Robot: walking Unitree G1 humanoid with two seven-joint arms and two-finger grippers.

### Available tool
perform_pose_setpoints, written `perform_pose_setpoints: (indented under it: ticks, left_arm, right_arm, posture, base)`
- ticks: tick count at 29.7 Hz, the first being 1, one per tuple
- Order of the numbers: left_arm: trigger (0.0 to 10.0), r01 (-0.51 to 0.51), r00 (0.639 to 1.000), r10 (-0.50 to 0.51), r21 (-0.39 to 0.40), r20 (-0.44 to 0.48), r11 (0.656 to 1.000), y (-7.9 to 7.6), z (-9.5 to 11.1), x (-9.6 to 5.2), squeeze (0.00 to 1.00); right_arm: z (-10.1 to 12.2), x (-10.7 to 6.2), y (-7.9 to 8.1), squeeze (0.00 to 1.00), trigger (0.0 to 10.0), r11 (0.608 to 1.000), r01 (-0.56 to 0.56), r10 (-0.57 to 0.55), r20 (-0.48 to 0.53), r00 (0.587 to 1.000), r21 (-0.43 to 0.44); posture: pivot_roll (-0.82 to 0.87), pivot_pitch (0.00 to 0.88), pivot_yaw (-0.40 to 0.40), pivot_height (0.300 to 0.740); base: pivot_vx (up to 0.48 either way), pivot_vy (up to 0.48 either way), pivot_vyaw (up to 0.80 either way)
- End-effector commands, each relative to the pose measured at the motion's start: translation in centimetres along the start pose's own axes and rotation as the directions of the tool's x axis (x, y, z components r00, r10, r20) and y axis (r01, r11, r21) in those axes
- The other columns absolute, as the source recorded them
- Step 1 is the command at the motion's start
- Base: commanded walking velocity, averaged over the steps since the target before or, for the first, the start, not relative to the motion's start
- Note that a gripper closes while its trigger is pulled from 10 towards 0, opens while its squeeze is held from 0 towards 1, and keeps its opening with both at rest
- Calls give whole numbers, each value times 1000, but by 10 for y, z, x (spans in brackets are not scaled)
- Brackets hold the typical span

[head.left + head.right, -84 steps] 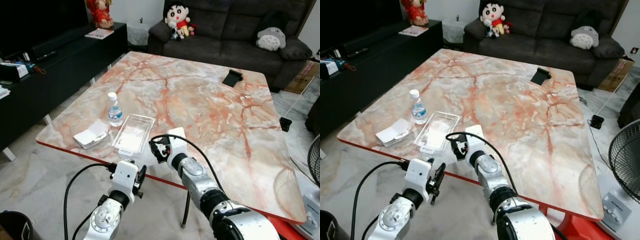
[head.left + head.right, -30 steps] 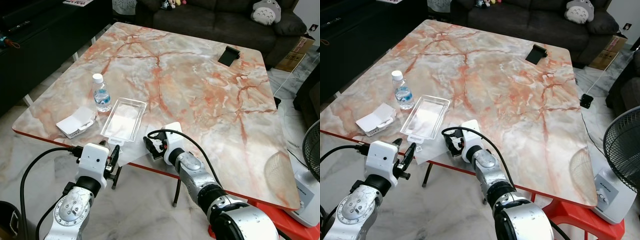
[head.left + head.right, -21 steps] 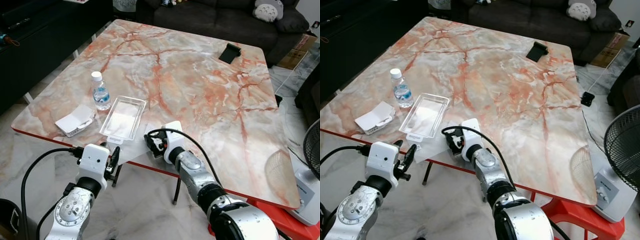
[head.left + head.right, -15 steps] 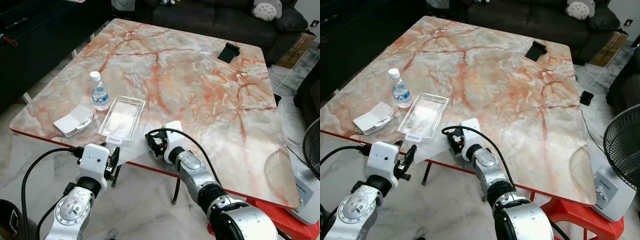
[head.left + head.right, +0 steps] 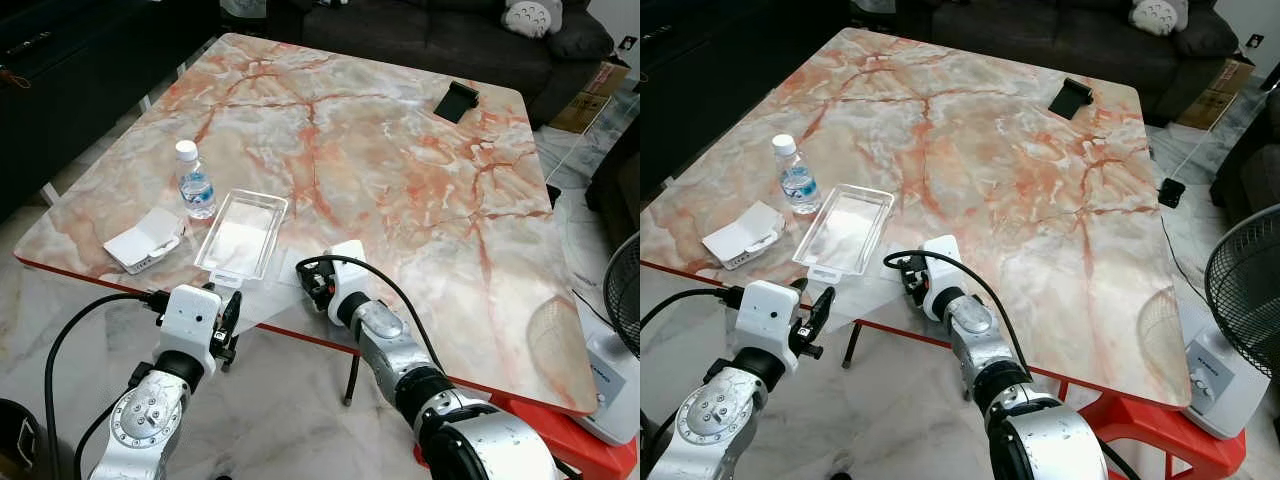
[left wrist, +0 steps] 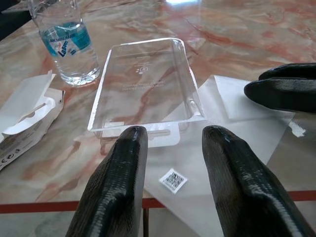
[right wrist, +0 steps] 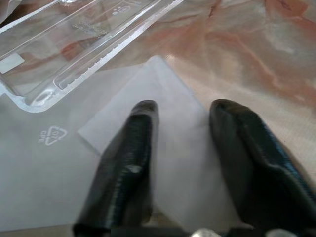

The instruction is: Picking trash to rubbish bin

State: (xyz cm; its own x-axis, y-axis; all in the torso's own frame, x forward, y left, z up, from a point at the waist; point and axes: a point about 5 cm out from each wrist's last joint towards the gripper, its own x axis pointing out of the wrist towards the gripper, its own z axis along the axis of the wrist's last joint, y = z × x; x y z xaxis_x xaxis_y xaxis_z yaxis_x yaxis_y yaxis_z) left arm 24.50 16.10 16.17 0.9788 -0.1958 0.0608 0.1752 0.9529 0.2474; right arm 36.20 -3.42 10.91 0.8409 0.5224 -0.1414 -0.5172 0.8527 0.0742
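A clear plastic tray (image 5: 240, 235) lies near the front edge of the marble table (image 5: 400, 170). A thin clear film (image 6: 232, 123) with a small code sticker (image 6: 173, 180) is spread beside it. My right gripper (image 7: 182, 111) is open and low over the film, one finger on each side of a white folded patch. Its fingertips (image 6: 284, 89) also appear in the left wrist view. My left gripper (image 6: 170, 136) is open at the table's edge and points at the tray's near end. A small water bottle (image 5: 194, 182) and a white opened carton (image 5: 145, 240) stand left of the tray.
A black phone-like object (image 5: 455, 100) rests at the table's far right. Behind the table is a dark sofa (image 5: 420, 25), with a black cabinet (image 5: 80, 80) to the left. A fan (image 5: 1245, 300) stands on the right, and a dark bin (image 5: 15, 445) on the floor at my lower left.
The head view has tilted down and drifted slightly. My left gripper has shifted slightly at the table's edge. My right gripper stays over the film.
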Motion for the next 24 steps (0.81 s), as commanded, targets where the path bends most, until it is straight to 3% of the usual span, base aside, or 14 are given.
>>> perform_pose_setpoints:
  ticks: [1, 8, 22, 23, 24]
  left_arm:
    - [10000, 28, 1000, -28, -10, -13, 1000, -5, -2, 1, 0]
    - [10000, 25, 1000, -25, -13, -8, 1000, -6, -1, 3, 0]
    - [10000, 30, 1000, -30, -30, 10, 999, -11, 1, 9, 0]
    - [10000, 31, 999, -31, -31, 11, 999, -11, 1, 9, 0]
    - [10000, 32, 999, -31, -31, 11, 999, -11, 1, 10, 0]
  right_arm:
    - [-17, -3, 6, 0, 0, 999, -14, 16, -73, 997, 29]
    - [-13, -3, 2, 0, 0, 1000, -4, 6, -62, 998, 21]
    - [17, -3, -30, 0, 0, 995, 100, -101, 37, 994, 24]
    - [19, -4, -33, 0, 1137, 993, 114, -115, 41, 993, 24]
    - [20, -4, -34, 0, 1137, 992, 123, -124, 43, 991, 25]
  posture:
    - [161, 227, -146, 740]
    - [160, 222, -144, 740]
    - [146, 204, -138, 740]
    - [146, 201, -138, 740]
    - [145, 200, -137, 740]
  base:
    - [0, 0, 0]
    - [0, 0, 0]
    - [0, 0, 0]
    - [0, 0, 0]
    - [0, 0, 0]
